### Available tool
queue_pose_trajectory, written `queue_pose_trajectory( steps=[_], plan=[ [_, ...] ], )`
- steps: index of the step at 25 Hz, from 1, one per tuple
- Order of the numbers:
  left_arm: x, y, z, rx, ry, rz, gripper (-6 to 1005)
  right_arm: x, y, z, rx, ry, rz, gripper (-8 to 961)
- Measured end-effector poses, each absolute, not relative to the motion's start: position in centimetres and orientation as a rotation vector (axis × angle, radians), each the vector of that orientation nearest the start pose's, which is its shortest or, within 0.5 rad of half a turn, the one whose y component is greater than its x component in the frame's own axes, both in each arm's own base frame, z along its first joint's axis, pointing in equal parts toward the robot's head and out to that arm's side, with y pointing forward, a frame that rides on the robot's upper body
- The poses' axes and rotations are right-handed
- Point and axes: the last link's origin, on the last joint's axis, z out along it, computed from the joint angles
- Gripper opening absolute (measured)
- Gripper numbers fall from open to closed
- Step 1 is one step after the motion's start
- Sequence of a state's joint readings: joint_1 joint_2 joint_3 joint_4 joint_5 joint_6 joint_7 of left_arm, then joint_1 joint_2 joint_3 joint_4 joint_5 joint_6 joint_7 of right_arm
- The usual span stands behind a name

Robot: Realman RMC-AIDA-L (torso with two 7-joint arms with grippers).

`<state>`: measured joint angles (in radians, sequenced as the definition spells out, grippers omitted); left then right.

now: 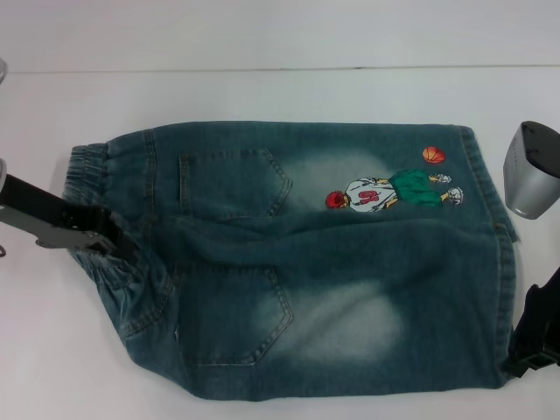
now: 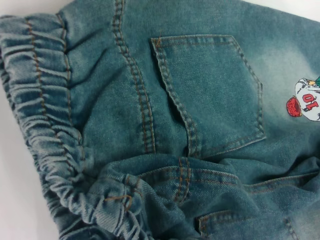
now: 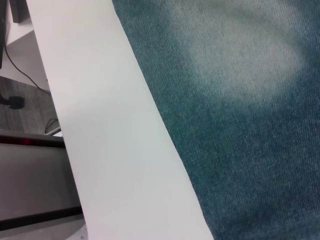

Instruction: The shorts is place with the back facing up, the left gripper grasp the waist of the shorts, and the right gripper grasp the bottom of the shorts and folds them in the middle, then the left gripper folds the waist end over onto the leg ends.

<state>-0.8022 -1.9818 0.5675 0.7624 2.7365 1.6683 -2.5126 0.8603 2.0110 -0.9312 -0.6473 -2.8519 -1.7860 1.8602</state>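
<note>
Spread back-up across the white tabletop [image 1: 262, 87], the shorts [image 1: 306, 262] unfolded, left gripper [image 1: 118, 243] at the bunched waist [image 1: 92, 166] and right gripper [image 1: 531, 346] by the leg ends [image 1: 506, 262], jaws' grip impossible to tell, both folds seemingly ahead.

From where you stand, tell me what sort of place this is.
Probably a lab or test workspace, not a home. The shorts lie alone on a plain white table; past the table's edge, the right wrist view shows grey floor with a loose black cable.
</note>
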Motion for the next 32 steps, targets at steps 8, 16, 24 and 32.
queue_pose_trajectory(
  steps=[8, 16, 24, 32],
  plan=[
    [-25.8, 37.3, 5.3, -2.34, -1.84, 0.061, 74, 26.1, 33.7, 1.9, -3.105, 0.895, -0.781, 5],
    [-25.6, 38.0, 7.1, -2.312, -1.848, -0.102, 84, 27.6, 34.0, 6.8, -3.038, 1.005, -0.147, 6],
    [-26.7, 39.5, 8.8, -2.155, -1.834, -0.274, 94, 30.0, 34.1, 9.5, -2.722, 1.088, 0.365, 6],
    [-27.4, 40.9, 9.0, -2.031, -1.787, -0.415, 104, 31.5, 36.2, 8.6, -2.413, 1.124, 0.57, 5]
  ],
)
